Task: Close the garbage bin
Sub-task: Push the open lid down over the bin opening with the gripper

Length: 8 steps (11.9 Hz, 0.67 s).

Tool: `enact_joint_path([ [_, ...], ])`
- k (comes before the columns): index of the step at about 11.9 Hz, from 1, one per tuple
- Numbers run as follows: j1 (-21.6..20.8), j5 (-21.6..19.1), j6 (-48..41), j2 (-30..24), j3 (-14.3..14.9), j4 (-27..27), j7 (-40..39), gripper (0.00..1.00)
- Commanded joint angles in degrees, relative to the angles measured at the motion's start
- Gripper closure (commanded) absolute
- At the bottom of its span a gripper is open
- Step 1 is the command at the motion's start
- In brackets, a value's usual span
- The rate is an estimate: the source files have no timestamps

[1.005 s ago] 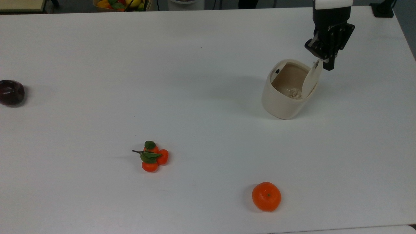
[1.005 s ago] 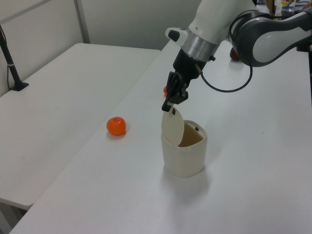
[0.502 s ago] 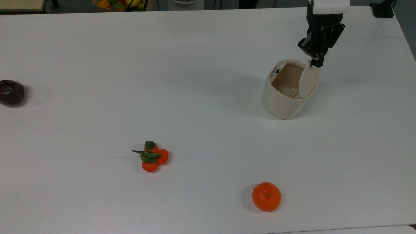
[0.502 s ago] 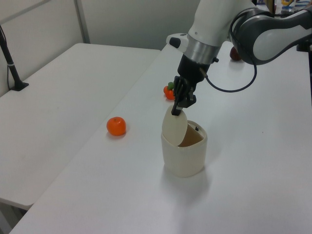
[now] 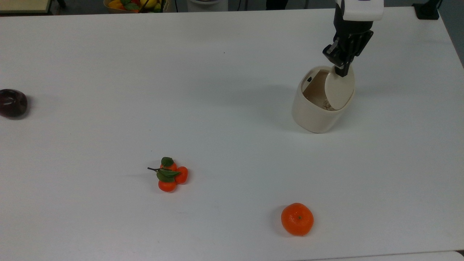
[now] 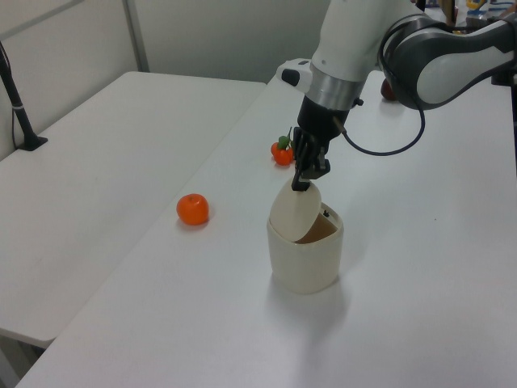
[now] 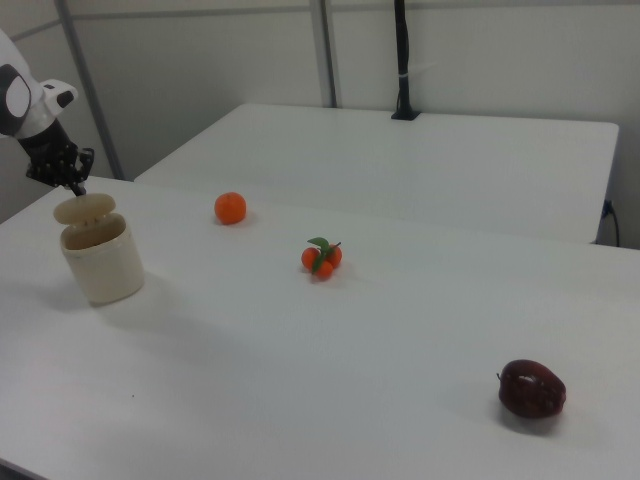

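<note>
The cream-beige garbage bin [image 5: 314, 110] [image 6: 305, 260] [image 7: 101, 264] stands on the white table at the top view's right. Its hinged lid [image 5: 340, 91] [image 6: 294, 213] [image 7: 85, 209] leans at a slant over the opening, leaving a gap on the side with the small black button [image 5: 309, 79]. A crumpled scrap [image 5: 327, 105] lies inside. My gripper [image 5: 341, 71] [image 6: 300, 183] [image 7: 73, 186] is shut, and its tip presses on the lid's raised upper edge from above.
A large orange [image 5: 297, 219] [image 6: 193, 209] [image 7: 230, 208] and a leafy cluster of small oranges [image 5: 169, 175] [image 6: 282, 151] [image 7: 321, 257] lie on the table. A dark red apple [image 5: 12, 103] [image 7: 531, 388] sits at the top view's far left. A fruit basket [image 5: 134, 4] stands beyond the far edge.
My gripper has moved toward the top view's left and pushed the lid from nearly upright to a slant over the opening. The bin has stayed in place.
</note>
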State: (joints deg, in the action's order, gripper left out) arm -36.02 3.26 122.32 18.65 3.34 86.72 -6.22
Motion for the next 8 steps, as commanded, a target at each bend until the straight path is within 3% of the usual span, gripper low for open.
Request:
enact_joint_path([
  [1,0.5,0.9,-3.9,-0.7,0.4,1.3,-3.9,1.00],
  [8,0.5,0.8,-5.1,1.6,0.4,2.3,-4.5,1.00],
])
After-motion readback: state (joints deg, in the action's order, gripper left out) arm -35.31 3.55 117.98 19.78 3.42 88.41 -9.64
